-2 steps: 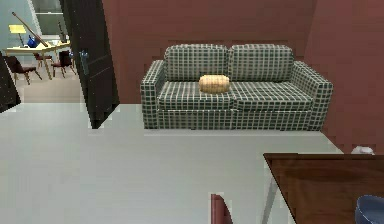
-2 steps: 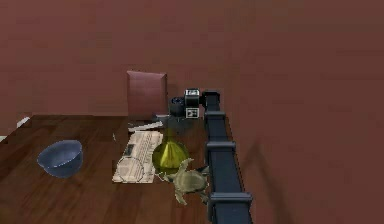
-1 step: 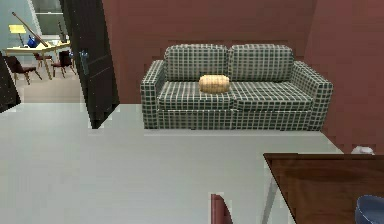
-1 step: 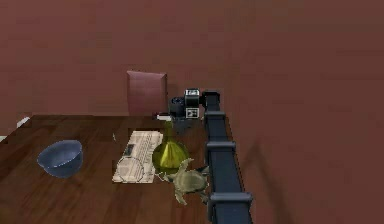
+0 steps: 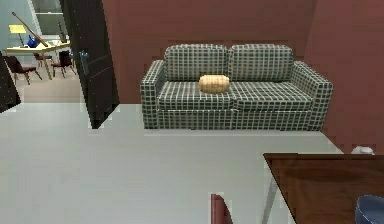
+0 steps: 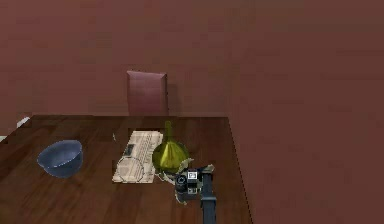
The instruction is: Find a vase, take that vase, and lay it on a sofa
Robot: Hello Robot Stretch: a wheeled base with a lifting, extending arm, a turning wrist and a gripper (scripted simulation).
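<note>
A yellow-green vase (image 6: pixel 169 151) with a narrow neck and round belly shows on the dark wooden table (image 6: pixel 90 185), beside a newspaper (image 6: pixel 136 158). The gripper (image 6: pixel 172 180) is just below the vase, at the end of the dark arm (image 6: pixel 210 205). The vase lies at or behind its far end, so I cannot tell whether it holds anything. A green-and-white checked sofa (image 5: pixel 240 90) stands against the red-brown wall in the forward view, with a tan cushion-like thing (image 5: pixel 213 84) on its seat.
A blue bowl (image 6: pixel 59 156) rests on the table's left part, and a reddish chair (image 6: pixel 146 93) stands behind it. The forward view has a dark open door (image 5: pixel 88 60) at left, the table corner (image 5: pixel 330 185) at bottom right and pale floor (image 5: pixel 120 160) before the sofa.
</note>
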